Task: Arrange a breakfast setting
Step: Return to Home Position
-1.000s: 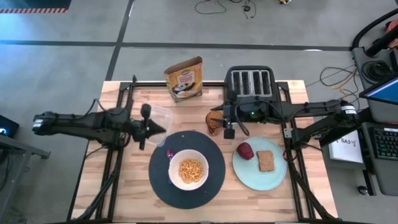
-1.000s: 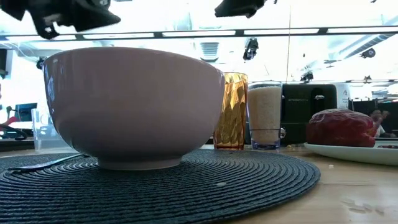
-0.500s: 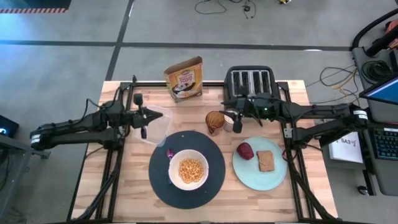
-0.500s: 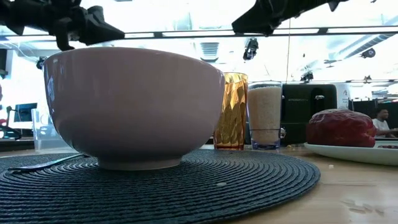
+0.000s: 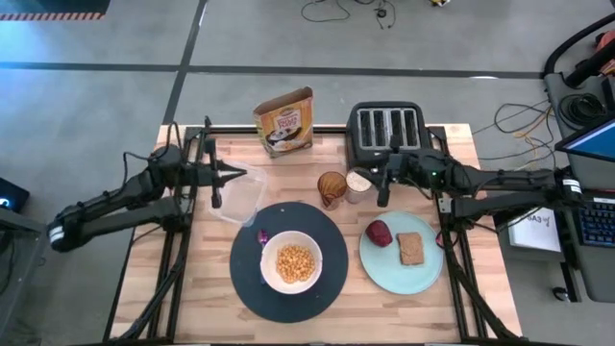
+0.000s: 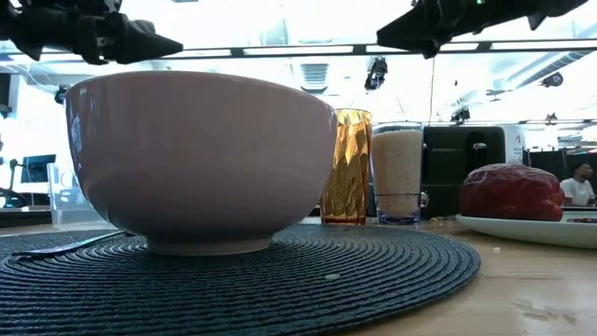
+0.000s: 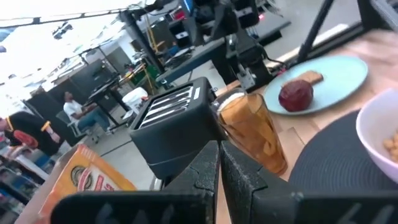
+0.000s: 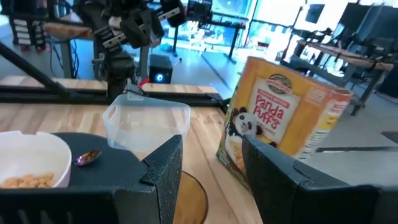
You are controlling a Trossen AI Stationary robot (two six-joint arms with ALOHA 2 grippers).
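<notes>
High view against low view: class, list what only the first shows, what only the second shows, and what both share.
Only high: cereal box, toast, cereal inside the bowl.
Only low: a person in the background, the bowl's outer wall.
Both: bowl, black placemat, amber glass, fruit, green plate, toaster.

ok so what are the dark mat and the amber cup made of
Black round mat: woven cord or fibre by its look, matte, with concentric ribbed coils. Amber cup: clear tinted glass or plastic, cannot tell which; glossy, faceted, see-through.
</notes>
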